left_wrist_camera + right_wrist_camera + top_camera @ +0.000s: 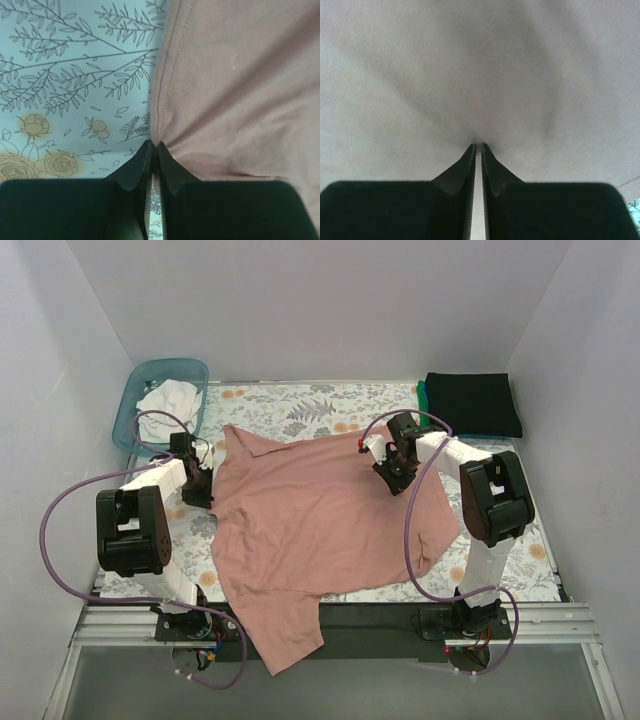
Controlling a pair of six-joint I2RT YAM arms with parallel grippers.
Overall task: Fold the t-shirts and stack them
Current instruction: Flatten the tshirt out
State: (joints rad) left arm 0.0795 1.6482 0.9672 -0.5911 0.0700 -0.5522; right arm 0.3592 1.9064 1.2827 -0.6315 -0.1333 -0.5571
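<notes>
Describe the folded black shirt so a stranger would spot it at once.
Look at the floral-print table, then its far right corner. There lies the black cotton t-shirt, folded into a neat rectangle. Unlike the spread dusty-pink t-shirt at centre and the crumpled white t-shirt in the teal plastic basket far left, it is dark and square-edged.

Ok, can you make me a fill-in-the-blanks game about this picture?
The right gripper touches a big t-shirt coloured ___.
The white t-shirt lies inside the ___.
The folded black t-shirt sits at the table's far ___ corner.
Missing words: pink, basket, right.
</notes>
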